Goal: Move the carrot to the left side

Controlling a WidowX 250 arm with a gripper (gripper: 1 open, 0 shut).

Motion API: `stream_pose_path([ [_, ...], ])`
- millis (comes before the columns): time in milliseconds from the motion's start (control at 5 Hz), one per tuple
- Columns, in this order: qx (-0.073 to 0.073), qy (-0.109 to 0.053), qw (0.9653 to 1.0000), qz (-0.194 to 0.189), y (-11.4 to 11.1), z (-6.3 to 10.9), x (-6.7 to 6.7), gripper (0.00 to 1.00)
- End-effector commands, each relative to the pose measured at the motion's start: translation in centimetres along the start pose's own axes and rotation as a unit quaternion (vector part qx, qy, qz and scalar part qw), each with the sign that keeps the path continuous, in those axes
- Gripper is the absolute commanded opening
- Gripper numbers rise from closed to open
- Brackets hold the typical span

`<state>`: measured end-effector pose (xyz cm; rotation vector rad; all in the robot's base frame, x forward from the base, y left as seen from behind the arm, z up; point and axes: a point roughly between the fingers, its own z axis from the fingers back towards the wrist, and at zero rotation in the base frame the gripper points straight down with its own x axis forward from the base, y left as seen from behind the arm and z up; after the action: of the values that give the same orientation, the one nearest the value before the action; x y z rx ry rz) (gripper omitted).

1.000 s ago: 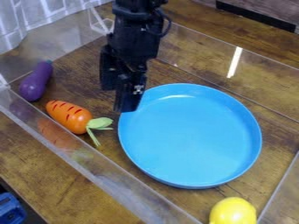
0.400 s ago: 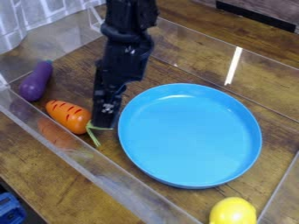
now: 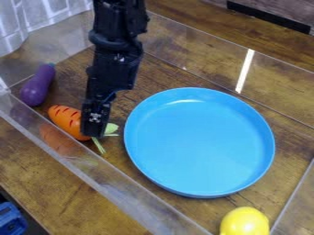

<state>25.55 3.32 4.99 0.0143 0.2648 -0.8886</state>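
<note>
Since the earlier frame the gripper (image 3: 95,117), jaws apart, has shifted left and down over the carrot (image 3: 70,120) at centre left; closing on its leafy end risks slippage toward the eggplant (image 3: 37,84) behind.

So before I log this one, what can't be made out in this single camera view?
- Gripper: fingertips dark against the carrot; contact unclear.
- Carrot: its leafy end is partly hidden behind the gripper.
- Lemon: cut off by the bottom edge.
- Eggplant: underside hidden from this view.
</note>
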Motion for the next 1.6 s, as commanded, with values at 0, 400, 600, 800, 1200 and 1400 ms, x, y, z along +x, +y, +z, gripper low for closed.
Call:
stream_pose_path([
  [0,0.028,-0.019,0.9994,0.009,0.9,0.8,-0.5,1.00],
  [400,0.031,-0.019,0.9993,0.009,1.7,-0.7,-0.5,1.00],
  [600,0.033,-0.021,0.9992,0.012,2.1,-1.5,-0.5,1.00],
  [800,0.035,-0.023,0.9990,0.015,2.4,-2.2,-0.4,1.00],
  [1200,0.039,-0.027,0.9987,0.019,2.9,-2.6,-0.5,1.00],
  [1400,0.039,-0.028,0.9986,0.021,3.1,-2.7,-0.5,1.00],
])
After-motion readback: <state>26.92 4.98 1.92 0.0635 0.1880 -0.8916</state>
